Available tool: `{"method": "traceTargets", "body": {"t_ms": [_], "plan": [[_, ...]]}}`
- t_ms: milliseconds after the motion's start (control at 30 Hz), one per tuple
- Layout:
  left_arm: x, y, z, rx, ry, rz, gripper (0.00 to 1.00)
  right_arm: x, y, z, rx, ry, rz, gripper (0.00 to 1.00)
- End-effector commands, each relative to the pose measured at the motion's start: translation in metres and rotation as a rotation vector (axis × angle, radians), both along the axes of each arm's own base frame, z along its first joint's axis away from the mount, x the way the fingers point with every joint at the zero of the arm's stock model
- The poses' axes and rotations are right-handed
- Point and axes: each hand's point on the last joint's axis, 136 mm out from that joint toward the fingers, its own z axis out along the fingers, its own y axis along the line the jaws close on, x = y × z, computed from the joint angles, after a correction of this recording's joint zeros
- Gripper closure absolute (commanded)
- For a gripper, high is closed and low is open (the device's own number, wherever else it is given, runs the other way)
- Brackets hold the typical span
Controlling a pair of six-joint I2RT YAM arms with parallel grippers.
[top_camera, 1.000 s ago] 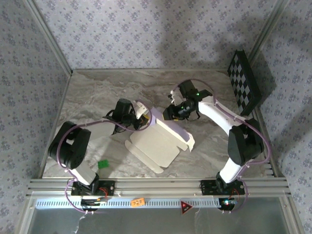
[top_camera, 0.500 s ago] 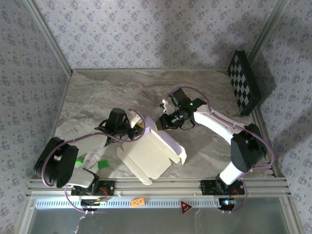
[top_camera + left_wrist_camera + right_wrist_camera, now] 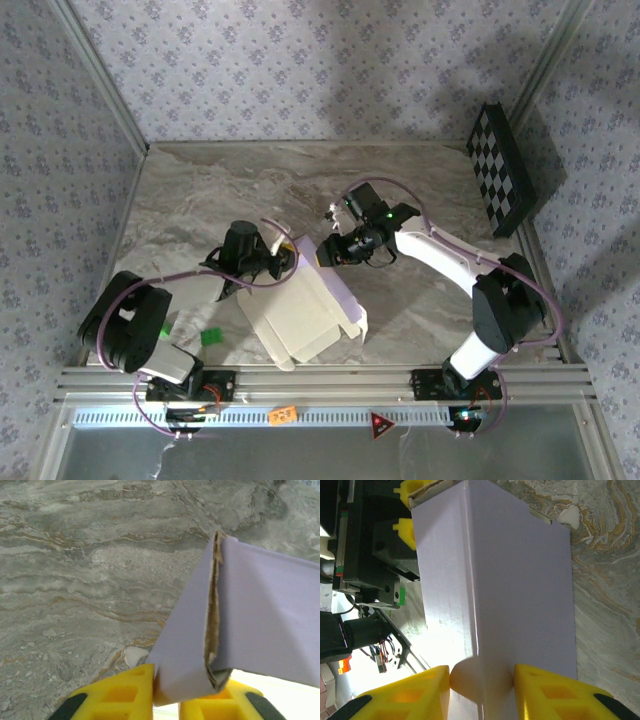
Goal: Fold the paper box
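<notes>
1. Paper box (image 3: pixel 300 312) is on the counter (image 3: pixel 190 200), a bit left of the middle and close to the near edge. It's cream side up, with a lavender wall standing along its far-right side.
2. What changed: a second ago it lay further right and more spread out, with its flaps sticking out. Now it's been dragged toward the near-left corner and looks tighter, more box-ish.
3. Left fingers (image 3: pixel 145 685) are pinching a doubled-over lavender corner of the card. The left wrist view shows the folded edge wedged right between them.
4. Right fingers (image 3: pixel 440 680) are clamped on the far end of that lavender wall, with the crease running up from between them.
5. My read: the fold is underway but nowhere near done, since the near flaps look flat. With both arms tugging on thin card, it could buckle.
</notes>
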Motion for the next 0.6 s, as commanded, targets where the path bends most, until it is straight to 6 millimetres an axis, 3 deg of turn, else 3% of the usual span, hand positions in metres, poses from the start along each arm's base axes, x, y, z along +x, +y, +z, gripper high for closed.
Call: {"method": "traceTargets", "body": {"t_ms": [0, 233, 400, 433, 567], "plan": [[0.009, -0.006, 0.016, -0.067, -0.056, 0.048, 0.88, -0.006, -0.003, -0.015, -0.048, 0.03, -0.008, 0.62], [0.015, -0.005, 0.009, -0.008, -0.092, 0.137, 1.0, -0.006, 0.004, -0.011, -0.034, 0.01, -0.005, 0.62], [0.015, -0.001, 0.009, 0.027, -0.128, 0.184, 1.0, -0.006, 0.005, -0.009, -0.025, 0.009, -0.007, 0.62], [0.015, -0.002, 0.008, 0.024, -0.128, 0.179, 0.98, -0.006, 0.006, -0.009, -0.02, 0.008, -0.008, 0.62], [0.016, -0.012, 0.006, -0.008, -0.116, 0.148, 0.73, -0.005, 0.007, -0.011, -0.02, 0.015, -0.008, 0.63]]}}
